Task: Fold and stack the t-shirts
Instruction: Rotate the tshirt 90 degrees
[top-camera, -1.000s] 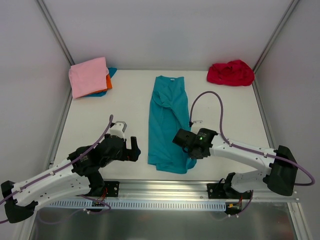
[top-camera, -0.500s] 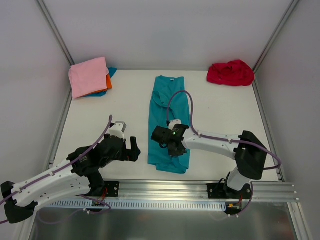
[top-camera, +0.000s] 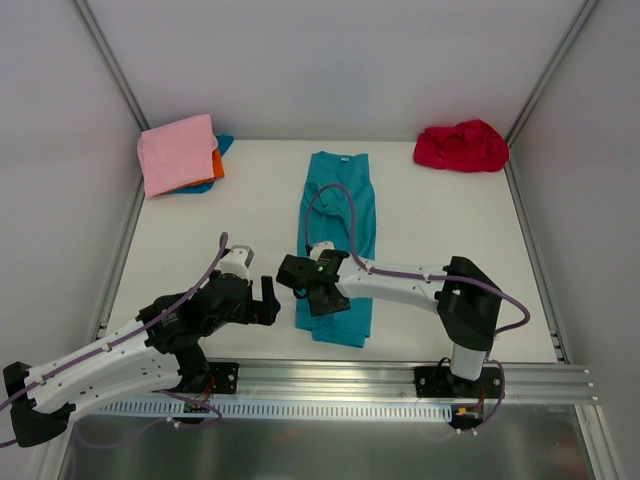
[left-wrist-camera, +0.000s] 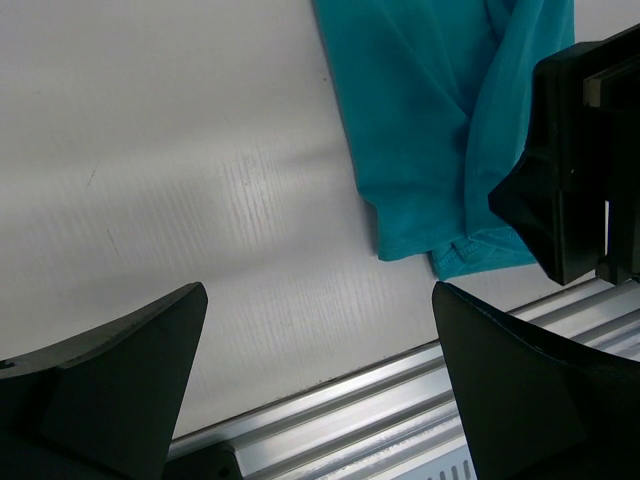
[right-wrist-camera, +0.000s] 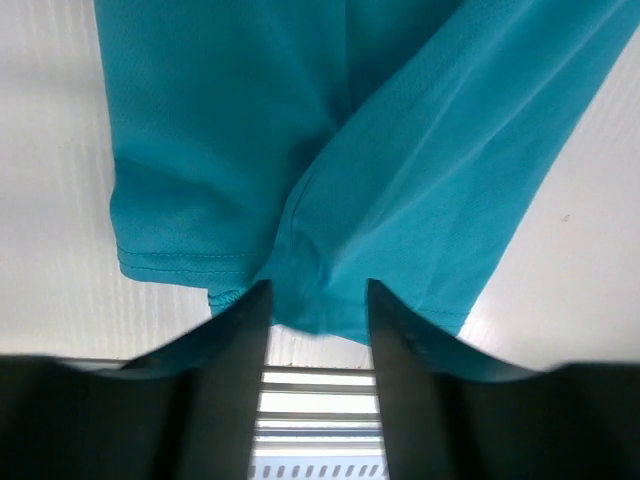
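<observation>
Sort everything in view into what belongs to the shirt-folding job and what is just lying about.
Belongs to the job:
teal t-shirt, being released by the right end effector
crumpled red t-shirt
folded stack, with the pink shirt on top

Not part of it:
metal rail at the near edge
corner posts
Both are rig fixtures, not loose items.

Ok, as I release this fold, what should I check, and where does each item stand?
1. Grip: right gripper is letting go of the teal t-shirt: ok.
2. Other arm: left gripper open, beside the cloth, not touching: ok.
3. Near hem flat: not ok, bunched at the right gripper.
4. Folded layer aligned along its length: cannot tell.
5. The pink-topped stack clear of both arms: ok.
6. The red t-shirt folded: not ok, crumpled.
</observation>
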